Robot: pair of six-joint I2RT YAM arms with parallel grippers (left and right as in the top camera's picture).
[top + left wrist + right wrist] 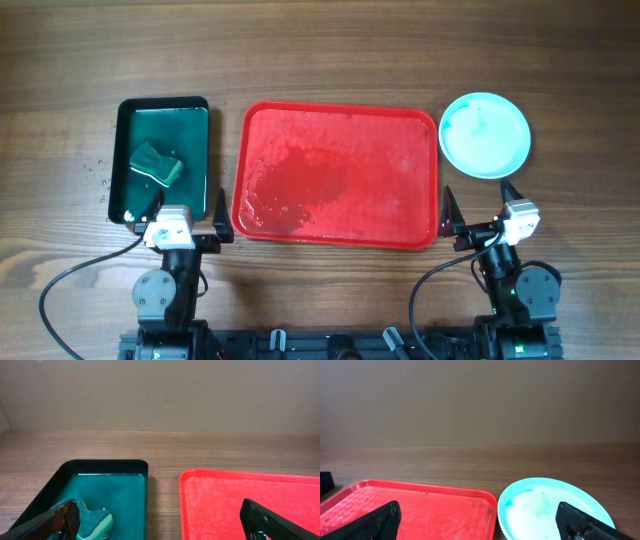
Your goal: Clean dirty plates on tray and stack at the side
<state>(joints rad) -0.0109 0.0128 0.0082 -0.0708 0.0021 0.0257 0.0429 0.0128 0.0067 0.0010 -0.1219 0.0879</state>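
Note:
The red tray (340, 170) lies mid-table with no plates on it, only wet patches; it also shows in the left wrist view (225, 505) and the right wrist view (420, 505). A light turquoise plate (485, 135) sits on the table right of the tray, its face wet with a whitish film (550, 510). I cannot tell if other plates lie under it; no white plate shows. My left gripper (188, 208) (162, 522) is open and empty near the tray's front left corner. My right gripper (480, 197) (480, 522) is open and empty in front of the plate.
A dark green narrow tray (163, 110) (115, 485) stands left of the red tray, holding liquid and a green sponge (157, 163) (92, 520). Water drops lie on the wood left of it. Both arm bases sit at the table's front edge.

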